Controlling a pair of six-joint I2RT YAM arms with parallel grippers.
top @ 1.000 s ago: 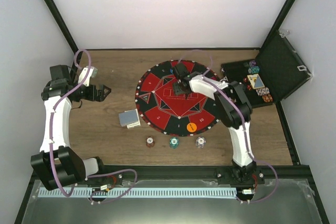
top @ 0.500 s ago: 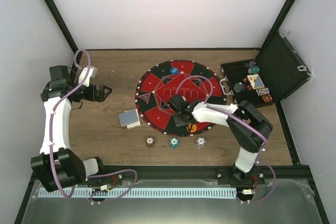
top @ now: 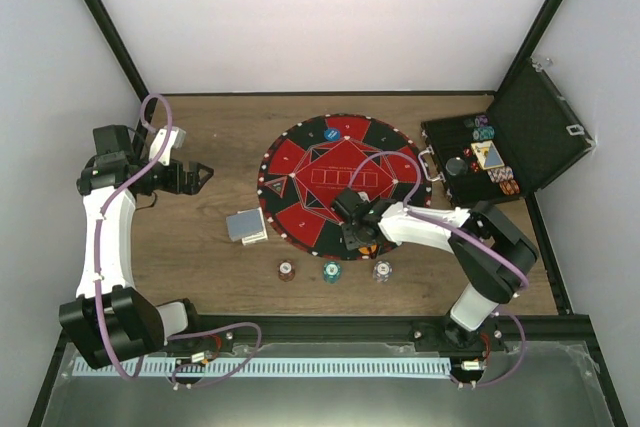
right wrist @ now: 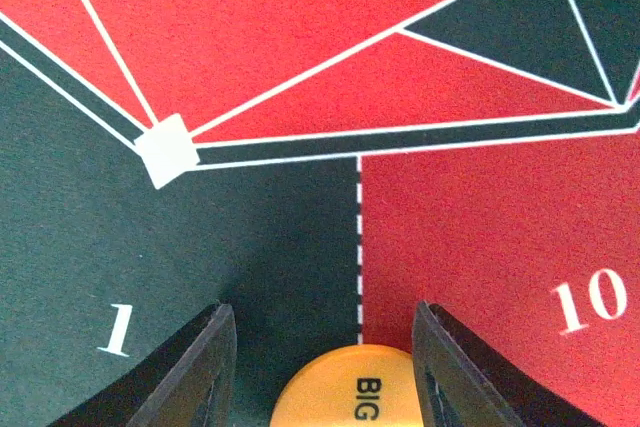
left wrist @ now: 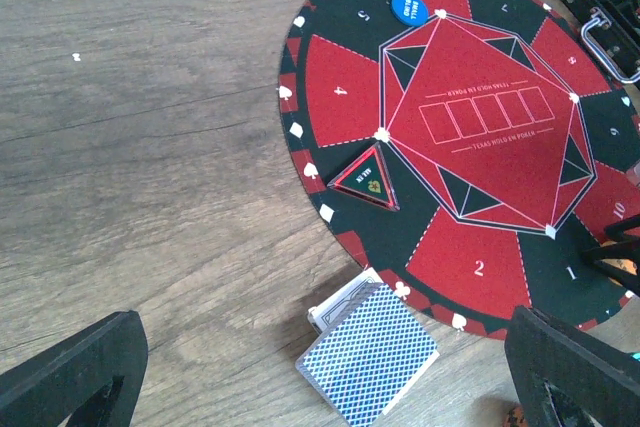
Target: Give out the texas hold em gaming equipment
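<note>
A deck of blue-backed cards [top: 246,226] lies on the wood just left of the round red-and-black mat [top: 300,162]; it also shows in the left wrist view [left wrist: 370,352]. A blue chip [top: 331,134] sits on the mat's far part, also in the left wrist view [left wrist: 408,8]. An orange chip [top: 368,247] marked "BIG" lies at the mat's near edge. My right gripper [top: 357,235] is low over it, open, its fingers either side of the chip [right wrist: 345,392]. Red [top: 287,271], teal [top: 331,271] and white [top: 381,270] chips lie in front of the mat. My left gripper [top: 196,175] is open and empty, left of the mat.
A black hinged case [top: 540,127] stands open at the right, with more chips and a card in its tray. A triangular marker [left wrist: 366,179] lies on the mat's left part. Bare wood surrounds the mat; white walls close in the back and sides.
My right gripper has swung from the mat's far side to its near edge and is now over the orange chip. The left arm has not moved.
</note>
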